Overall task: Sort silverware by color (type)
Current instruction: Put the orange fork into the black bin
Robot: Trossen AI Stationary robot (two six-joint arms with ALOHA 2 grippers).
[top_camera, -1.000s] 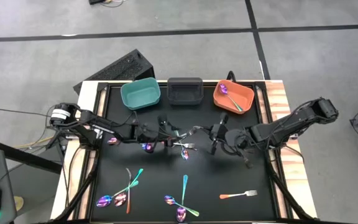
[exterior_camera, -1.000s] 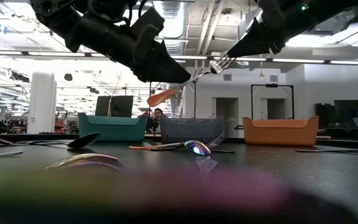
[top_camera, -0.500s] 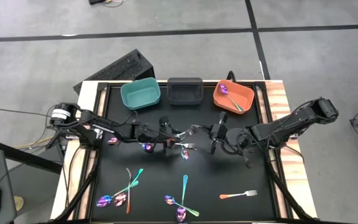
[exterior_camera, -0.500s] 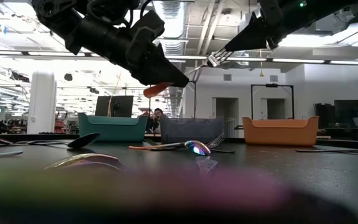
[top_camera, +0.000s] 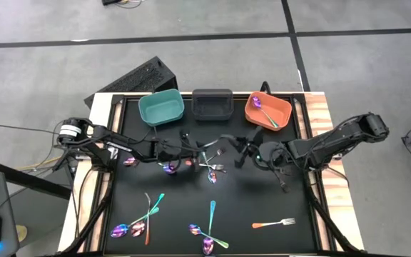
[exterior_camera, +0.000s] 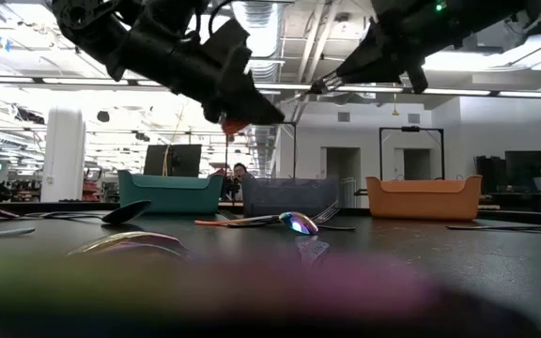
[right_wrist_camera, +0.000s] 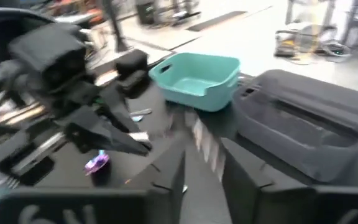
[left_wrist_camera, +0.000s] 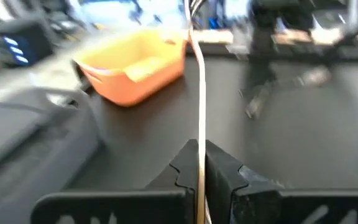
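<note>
An orange-handled fork (left_wrist_camera: 199,93) with silver tines hangs in the air between my two grippers, above the middle of the black table. My left gripper (left_wrist_camera: 199,163) is shut on its handle half; in the low view the orange end (exterior_camera: 236,125) sticks out beneath that gripper (exterior_camera: 272,116). My right gripper (right_wrist_camera: 201,175) is open, its fingers on either side of the tine end (right_wrist_camera: 200,140). From above, the fork (top_camera: 212,147) runs between the left gripper (top_camera: 193,158) and the right gripper (top_camera: 238,151). My left gripper pinches the fork's thin shaft (left_wrist_camera: 199,142) between its two fingers, near the orange handle end. The fingers come almost level from the table's left and lie along the fork. The fork is lifted clear, its tines pointing away toward the right arm. My right gripper: whether its open fingers touch the tines, I cannot tell.
A teal bin (top_camera: 161,108), a dark grey bin (top_camera: 212,104) and an orange bin (top_camera: 277,114) holding a purple-teal spoon (top_camera: 262,111) stand along the far edge. Loose silverware lies below the grippers (top_camera: 212,171) and near the front: left (top_camera: 138,225), middle (top_camera: 207,232), an orange fork (top_camera: 273,223).
My left gripper has shut on the fork's handle half, and the orange end has drawn in under its fingers. My right gripper has rolled and opened around the tine end. The fork has stayed in the air and now lies closer to level.
</note>
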